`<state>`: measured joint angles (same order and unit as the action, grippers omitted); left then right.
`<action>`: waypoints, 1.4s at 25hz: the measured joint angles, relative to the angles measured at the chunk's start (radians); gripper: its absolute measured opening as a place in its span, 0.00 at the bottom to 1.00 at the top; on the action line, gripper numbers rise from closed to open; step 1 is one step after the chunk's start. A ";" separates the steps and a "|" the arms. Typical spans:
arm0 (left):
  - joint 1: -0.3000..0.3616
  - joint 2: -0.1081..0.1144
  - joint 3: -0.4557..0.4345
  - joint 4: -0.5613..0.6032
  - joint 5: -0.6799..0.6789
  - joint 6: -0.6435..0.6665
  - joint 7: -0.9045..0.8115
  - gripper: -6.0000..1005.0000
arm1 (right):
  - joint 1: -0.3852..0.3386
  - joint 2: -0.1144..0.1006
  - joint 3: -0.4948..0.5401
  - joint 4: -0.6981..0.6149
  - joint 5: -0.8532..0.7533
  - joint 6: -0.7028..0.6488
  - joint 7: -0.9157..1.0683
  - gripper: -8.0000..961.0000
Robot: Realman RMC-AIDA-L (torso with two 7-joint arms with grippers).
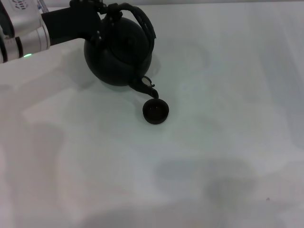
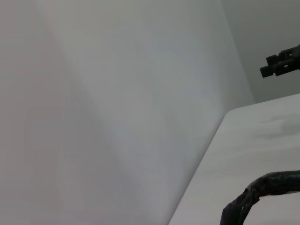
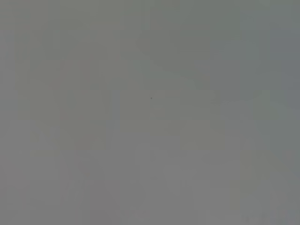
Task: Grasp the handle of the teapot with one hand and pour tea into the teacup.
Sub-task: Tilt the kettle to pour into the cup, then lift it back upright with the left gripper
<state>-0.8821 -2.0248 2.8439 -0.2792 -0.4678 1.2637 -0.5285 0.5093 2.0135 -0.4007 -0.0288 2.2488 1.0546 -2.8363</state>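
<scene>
Teapot (image 1: 118,54) is held up near the far left of the white table (image 1: 213,142) — round, black and tipped forward. Its short spout (image 1: 145,86) points down toward the robot, with its tip right above the teacup (image 1: 156,111). The little dark cup stands upright; what is inside it cannot be made out. The arched handle (image 1: 142,21) leans to the right. The left gripper (image 1: 92,14) is up at the handle's top — its fingers pinch it.
</scene>
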 joint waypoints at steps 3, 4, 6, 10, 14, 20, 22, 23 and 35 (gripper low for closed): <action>0.000 0.000 0.000 0.000 0.006 0.002 0.000 0.12 | 0.000 -0.001 0.000 -0.003 0.000 0.000 0.000 0.86; 0.000 0.000 0.000 0.000 0.009 0.005 0.000 0.12 | 0.000 -0.001 -0.001 -0.005 0.000 0.000 0.000 0.86; 0.000 0.000 0.000 0.000 0.014 0.011 0.000 0.12 | 0.000 -0.001 -0.001 -0.007 0.000 -0.001 0.000 0.86; 0.000 0.000 0.000 -0.010 0.016 0.025 -0.001 0.12 | 0.000 -0.001 0.000 -0.009 0.000 -0.001 0.000 0.86; -0.001 0.000 0.000 -0.030 0.026 0.036 -0.011 0.12 | 0.000 -0.001 0.001 -0.009 0.000 0.000 0.000 0.86; -0.009 -0.002 0.000 -0.052 0.054 0.041 -0.021 0.12 | 0.000 0.000 0.004 -0.010 0.000 0.000 0.000 0.86; -0.011 -0.003 0.000 -0.054 0.059 0.041 -0.024 0.12 | 0.000 0.000 0.004 -0.010 0.000 0.000 0.000 0.86; -0.012 -0.003 0.000 -0.056 0.061 0.041 -0.024 0.12 | 0.000 0.000 0.004 -0.010 0.000 0.000 0.000 0.86; -0.037 -0.012 0.000 -0.091 0.091 0.041 -0.042 0.12 | 0.000 0.002 0.007 -0.005 0.003 0.005 0.000 0.86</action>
<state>-0.9191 -2.0370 2.8439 -0.3700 -0.3766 1.3049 -0.5706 0.5095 2.0157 -0.3935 -0.0340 2.2520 1.0593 -2.8364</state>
